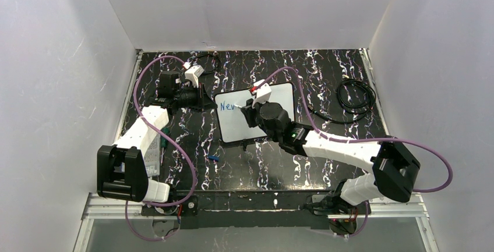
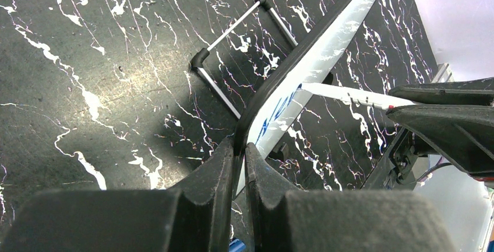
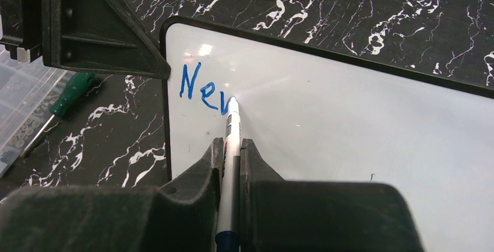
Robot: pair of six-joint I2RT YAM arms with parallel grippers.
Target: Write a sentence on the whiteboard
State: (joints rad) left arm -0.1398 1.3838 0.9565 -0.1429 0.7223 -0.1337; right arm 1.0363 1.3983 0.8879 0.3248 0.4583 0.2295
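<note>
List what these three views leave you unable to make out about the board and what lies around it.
Top external: the right arm covers the middle of the whiteboard, hiding that part of its surface.
Top external: the blue item is too small to identify.
Left wrist: the board is almost edge-on, so its blue strokes are unreadable.
Right wrist: the right fingers hide the board's near edge; print on the marker is too small.

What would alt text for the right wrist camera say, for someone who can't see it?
A marker pinched in the right arm's jaws touches its tip to the whiteboard, at the end of blue writing reading "Nev". The left arm's jaws sit at the board's upper left corner.
</note>
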